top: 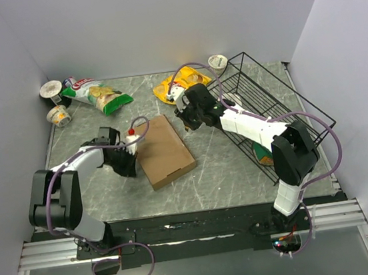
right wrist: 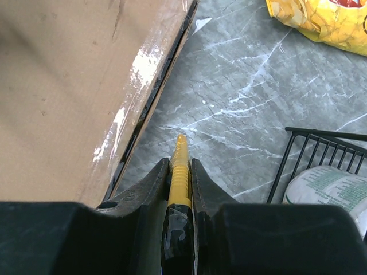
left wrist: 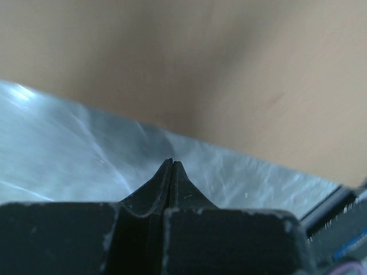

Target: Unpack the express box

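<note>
Nearest you, the left arm (top: 61,199) reaches forward. Your left gripper (left wrist: 172,166) is pinched together on nothing at the left edge of the express box (top: 165,151), which lies closed and flat mid-table. Your right gripper (right wrist: 180,166) clamps a yellow tool (right wrist: 180,172) just beside the box's right edge, with the wire basket (right wrist: 321,133) further right.

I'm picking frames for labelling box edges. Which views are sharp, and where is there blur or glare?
Left wrist: the express box is a close, blurred tan field, with glare on the table. Right wrist: sharp, though shiny patches along the box edge glare white. Top view: even light, soft shadows, box edges clear.
</note>
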Robot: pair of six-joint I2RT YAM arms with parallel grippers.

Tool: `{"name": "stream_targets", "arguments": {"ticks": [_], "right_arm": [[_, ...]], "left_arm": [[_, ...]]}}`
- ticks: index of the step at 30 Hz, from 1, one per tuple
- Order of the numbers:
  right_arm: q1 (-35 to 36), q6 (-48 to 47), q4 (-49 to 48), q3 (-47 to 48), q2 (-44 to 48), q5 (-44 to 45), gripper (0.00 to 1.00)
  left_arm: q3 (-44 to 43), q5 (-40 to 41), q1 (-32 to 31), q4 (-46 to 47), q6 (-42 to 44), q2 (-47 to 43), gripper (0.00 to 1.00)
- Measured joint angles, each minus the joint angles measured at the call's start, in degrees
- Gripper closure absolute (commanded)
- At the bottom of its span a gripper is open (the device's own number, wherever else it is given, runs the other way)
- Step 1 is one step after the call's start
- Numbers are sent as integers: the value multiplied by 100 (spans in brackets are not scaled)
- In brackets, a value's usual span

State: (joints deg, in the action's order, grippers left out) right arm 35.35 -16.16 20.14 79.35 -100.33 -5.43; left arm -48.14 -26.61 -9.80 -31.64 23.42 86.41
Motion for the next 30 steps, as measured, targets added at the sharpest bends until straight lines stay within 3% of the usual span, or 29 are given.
{"name": "stream_targets", "arguments": {"ticks": [7,13,30], "right_arm": [[0,0,0,0,-11,4,100],[0,-2,-2,-2,-11,4,100],[0,-22,-4,-22,-11,20,100]], "left_arm": [[66,37,-2,-378,7,-151,99],[-317,-640,-4,-328,42,-835,99],[-599,-802,-4,-74,-7,-96,99]]}}
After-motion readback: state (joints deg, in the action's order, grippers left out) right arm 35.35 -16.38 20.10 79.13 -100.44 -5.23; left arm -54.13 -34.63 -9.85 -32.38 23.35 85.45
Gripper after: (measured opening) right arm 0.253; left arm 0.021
